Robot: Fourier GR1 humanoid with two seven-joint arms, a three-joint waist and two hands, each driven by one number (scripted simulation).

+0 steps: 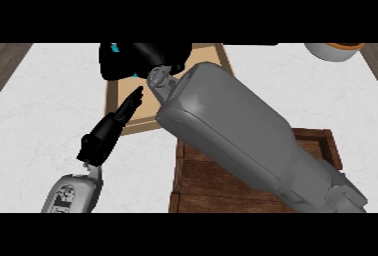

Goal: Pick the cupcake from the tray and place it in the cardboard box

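Observation:
My right hand (140, 57) hangs over the tan cardboard box (209, 54) at the top middle, its black fingers curled. Small cyan slivers of the cupcake (115, 48) peek out between them; the rest of it is hidden. The grey right forearm (236, 135) runs diagonally from the lower right and covers much of the box and the dark wooden tray (207, 175). My left hand (103, 137) is open, its straight fingers pointing up across the box's lower left corner. Nothing shows on the visible part of the tray.
A white plant pot with an orange rim stands at the far right of the white counter (52, 100). Dark wood borders the counter at the upper left corner.

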